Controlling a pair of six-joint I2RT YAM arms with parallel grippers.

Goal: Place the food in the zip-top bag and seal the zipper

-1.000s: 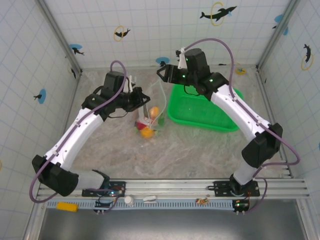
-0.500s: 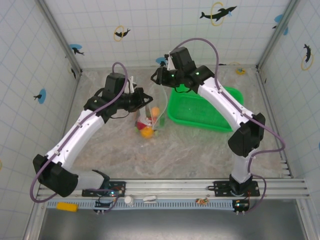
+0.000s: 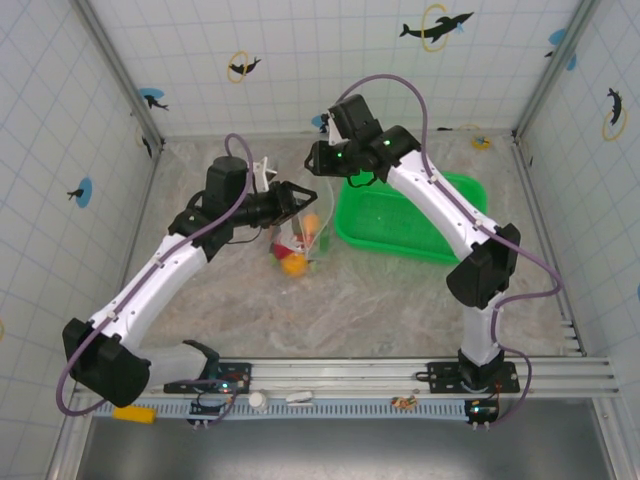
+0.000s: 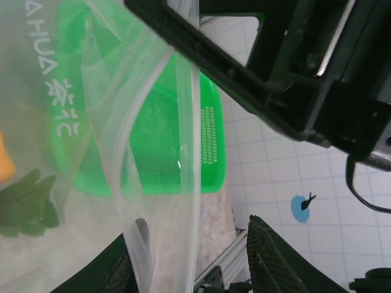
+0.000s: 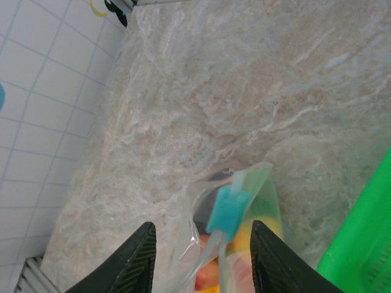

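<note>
The clear, crinkly zip-top bag [image 3: 320, 215] stands upright on the table [image 3: 400, 300], food [image 3: 293, 262] bunched at its bottom. Its zipper [image 4: 194, 110] runs between the left hand's [image 4: 192, 244] spread fingers. The right hand [image 5: 201, 226], fingers likewise apart, straddles a teal slider [image 5: 226, 210], seemingly without gripping.

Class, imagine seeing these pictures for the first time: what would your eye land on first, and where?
A clear bag with bright toy food in its bottom stands mid-table between the left gripper and right gripper. Just right of it sits a vivid green basket. The right wrist view shows a blue slider on the bag's mouth.
</note>
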